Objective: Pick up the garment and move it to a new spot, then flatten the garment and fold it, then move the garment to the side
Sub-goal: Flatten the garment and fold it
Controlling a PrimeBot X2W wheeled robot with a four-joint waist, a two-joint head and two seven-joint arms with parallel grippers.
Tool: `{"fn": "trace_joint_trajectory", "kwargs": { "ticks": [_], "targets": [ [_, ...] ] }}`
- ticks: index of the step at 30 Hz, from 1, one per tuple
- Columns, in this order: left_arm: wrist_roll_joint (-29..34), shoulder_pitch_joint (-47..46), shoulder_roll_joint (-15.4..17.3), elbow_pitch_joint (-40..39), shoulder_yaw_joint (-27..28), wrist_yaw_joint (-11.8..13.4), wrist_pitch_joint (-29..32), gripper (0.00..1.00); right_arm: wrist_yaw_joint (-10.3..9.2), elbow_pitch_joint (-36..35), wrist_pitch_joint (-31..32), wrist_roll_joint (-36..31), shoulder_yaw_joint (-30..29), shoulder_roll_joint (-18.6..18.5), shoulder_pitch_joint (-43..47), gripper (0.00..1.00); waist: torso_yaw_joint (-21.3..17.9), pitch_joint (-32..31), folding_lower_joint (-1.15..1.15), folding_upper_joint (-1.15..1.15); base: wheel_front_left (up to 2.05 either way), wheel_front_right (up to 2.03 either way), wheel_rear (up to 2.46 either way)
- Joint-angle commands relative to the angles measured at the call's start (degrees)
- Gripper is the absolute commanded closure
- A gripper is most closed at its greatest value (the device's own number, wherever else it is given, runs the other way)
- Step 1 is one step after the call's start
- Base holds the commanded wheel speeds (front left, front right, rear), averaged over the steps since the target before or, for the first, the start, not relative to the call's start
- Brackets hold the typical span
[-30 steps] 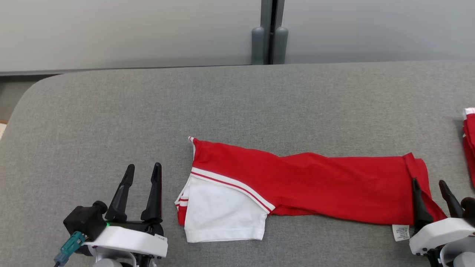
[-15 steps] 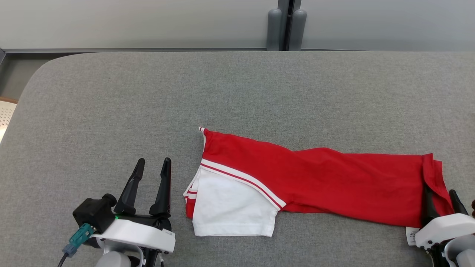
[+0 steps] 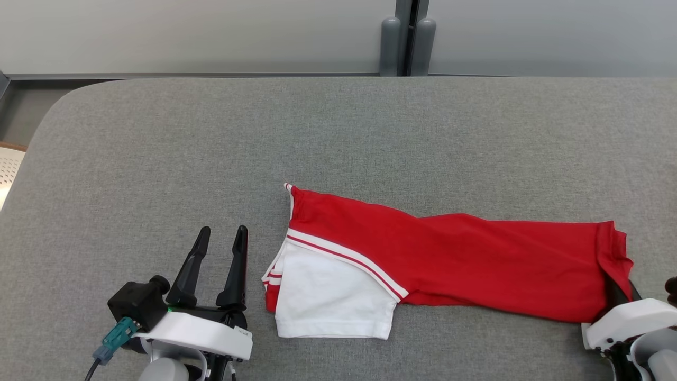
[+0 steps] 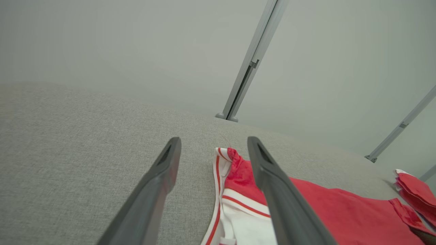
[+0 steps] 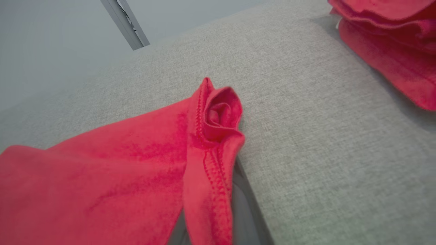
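**A:** So, where does the garment (image 3: 449, 264) lie?

**B:** It is stretched along the near part of the grey table (image 3: 338, 132). In the head view its white sleeve is at the left end and its red hem at the right.

**A:** And the claws?

**B:** The left claw (image 3: 223, 230) stands just beside the white sleeve, apart from it, with its fingers spread wide. The right claw (image 3: 623, 292) sits at the hem. From the head its fingers are mostly covered by red cloth.

**A:** Does a wrist camera help there?

**B:** It does. The right wrist view shows the hem bunched and rolled over the fingers (image 5: 243, 207), which are pressed together on the fabric. That corner is still down at the table. The same view brings in a second red pile (image 5: 385, 41), lying well apart from the hem.

**A:** And the left wrist?

**B:** It looks along the spread fingers. The striped sleeve edge shows between them, low and further along the table. The red body runs off behind the right finger.
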Motion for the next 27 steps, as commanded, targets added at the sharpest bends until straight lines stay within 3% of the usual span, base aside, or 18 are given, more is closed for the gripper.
{"fn": "trace_joint_trajectory", "kwargs": {
  "ticks": [1,9,12,20,27],
  "targets": [
    [-0.4,-0.5,0.2,0.1,0.0,-0.3,-0.1,0.0,-0.14,0.5,0.0,0.6,-0.1,-1.3,0.1,1.0,0.0,-0.2,0.0,0.0,0.0,0.0,0.0],
    [-1.1,0.0,0.2,0.4,-0.4,-0.3,-0.1,0.0,-0.14,4.8,-0.7,-1.5,-5.4,-7.1,-2.8,1.0,0.2,-1.1,0.0,0.0,0.0,0.0,0.0],
    [-1.7,0.4,0.2,0.6,-0.5,-0.3,-0.1,0.0,-0.13,4.1,-0.7,-6.8,-10.8,-8.6,-3.7,1.0,0.4,-2.0,0.0,0.0,0.0,0.0,0.0],
    [-2.4,1.6,0.2,1.0,-0.1,-0.3,-0.1,0.0,-0.09,-2.8,-0.7,-12.3,-12.7,-4.3,-3.6,1.0,0.0,-4.2,0.0,0.0,0.0,0.0,0.0],
    [-3.4,2.4,0.2,1.2,-0.1,-0.3,-0.1,0.0,-0.07,-12.8,2.9,-11.6,-4.6,3.1,-4.0,1.0,-0.7,-6.3,0.0,0.0,0.0,0.0,0.0]
  ]
}}
